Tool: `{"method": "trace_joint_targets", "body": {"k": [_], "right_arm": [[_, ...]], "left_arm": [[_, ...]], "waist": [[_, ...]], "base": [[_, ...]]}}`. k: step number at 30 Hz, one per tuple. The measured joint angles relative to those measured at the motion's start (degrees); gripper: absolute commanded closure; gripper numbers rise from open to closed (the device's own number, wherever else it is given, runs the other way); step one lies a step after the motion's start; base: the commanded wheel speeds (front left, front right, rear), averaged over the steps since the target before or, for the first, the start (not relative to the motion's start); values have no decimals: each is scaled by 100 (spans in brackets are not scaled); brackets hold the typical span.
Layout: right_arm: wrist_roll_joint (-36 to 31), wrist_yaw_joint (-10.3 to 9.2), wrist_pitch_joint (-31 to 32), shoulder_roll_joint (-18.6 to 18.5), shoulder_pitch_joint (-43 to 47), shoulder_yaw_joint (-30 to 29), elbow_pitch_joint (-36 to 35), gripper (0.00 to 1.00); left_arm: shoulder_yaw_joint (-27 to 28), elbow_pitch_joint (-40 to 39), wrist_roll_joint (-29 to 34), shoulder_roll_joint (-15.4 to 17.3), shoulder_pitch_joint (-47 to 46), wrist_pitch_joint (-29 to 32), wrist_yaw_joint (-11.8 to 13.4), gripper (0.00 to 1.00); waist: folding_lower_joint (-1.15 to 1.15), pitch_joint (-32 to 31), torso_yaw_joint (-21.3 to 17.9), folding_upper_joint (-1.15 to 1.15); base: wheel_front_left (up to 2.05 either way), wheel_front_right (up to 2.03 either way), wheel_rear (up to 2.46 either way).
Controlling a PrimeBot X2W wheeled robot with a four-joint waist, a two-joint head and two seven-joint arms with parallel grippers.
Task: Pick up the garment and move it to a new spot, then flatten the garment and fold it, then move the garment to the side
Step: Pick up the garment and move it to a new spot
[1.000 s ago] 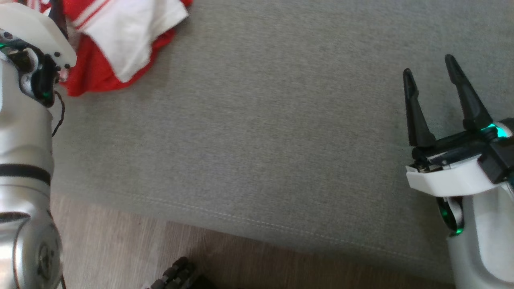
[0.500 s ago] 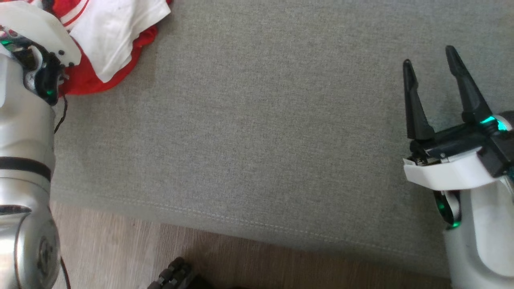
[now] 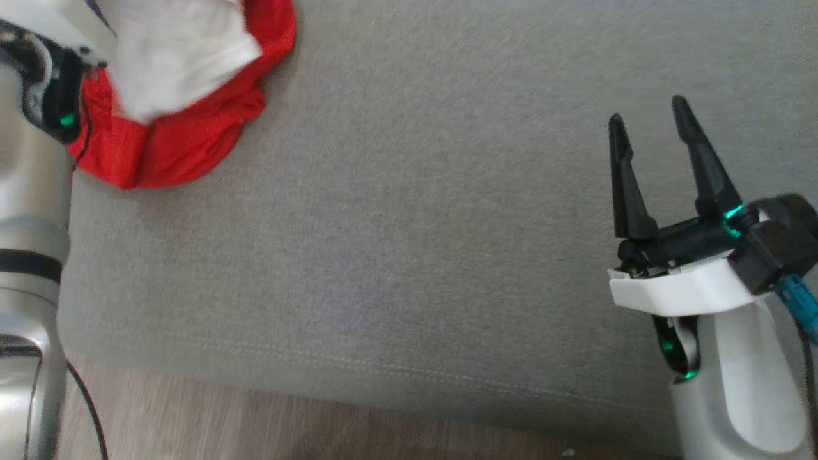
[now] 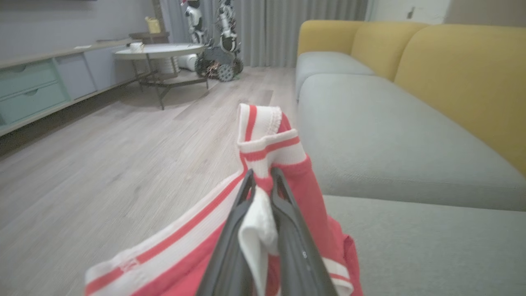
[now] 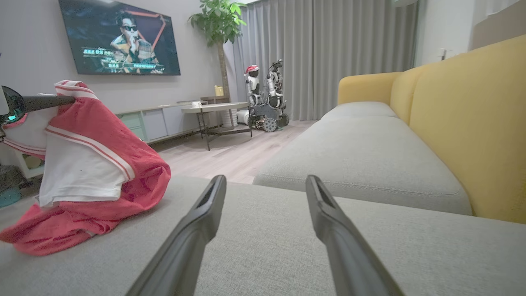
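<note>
The garment (image 3: pixel 185 128) is red and white with striped trim and hangs bunched at the top left of the head view, its red hem resting on the grey sofa cushion (image 3: pixel 415 223). My left gripper (image 4: pixel 263 174) is shut on a white fold of the garment (image 4: pixel 267 139), with the striped cuff standing above the fingertips. In the right wrist view the garment (image 5: pixel 94 164) droops from the left gripper's fingers (image 5: pixel 45 100) onto the cushion. My right gripper (image 3: pixel 648 115) hovers open over the cushion, far to the right of the garment, with nothing between its fingers (image 5: pixel 205 213).
The cushion's front seam runs above a wood floor (image 3: pixel 192 421). A yellow backrest (image 5: pixel 472 123) rises at the right. Farther off stand a low table (image 5: pixel 213 109), another robot (image 5: pixel 267 102), a plant and a wall screen.
The head view has shifted. The garment's red hem now bulges further right and lower across the cushion. The right gripper stays open.
</note>
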Motion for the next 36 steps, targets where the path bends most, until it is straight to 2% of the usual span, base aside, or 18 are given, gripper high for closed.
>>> {"method": "trace_joint_targets", "body": {"k": [7,16,22,29,32,36], "right_arm": [[123,0,0,194,109,66,-66,0],[438,0,-13,246,129,96,-315,0],[730,0,-14,252,109,157,-553,0],[959,0,-14,257,101,142,-722,0],[1005,0,-14,259,100,140,-775,0],[1025,0,-14,266,100,170,-789,0]], "left_arm": [[-748,-1101,-513,243,-63,365,2,100],[-1303,-2518,-993,240,-402,949,3,100],[-1590,-3090,-1181,-55,-450,1210,3,100],[-1863,-3263,-1154,-492,-454,1092,32,100],[-2040,-3176,-1172,-657,-449,1114,31,100],[-2228,-2859,-1290,-792,-189,1215,30,100]], "waist": [[0,-443,-435,0],[0,-701,-1344,0],[0,-670,-2075,0],[0,-515,-2894,0],[0,-410,-3132,0],[0,-220,-3250,0]], "base": [[0,0,0],[0,0,0],[0,0,0],[0,0,0],[0,0,0],[0,0,0]]}}
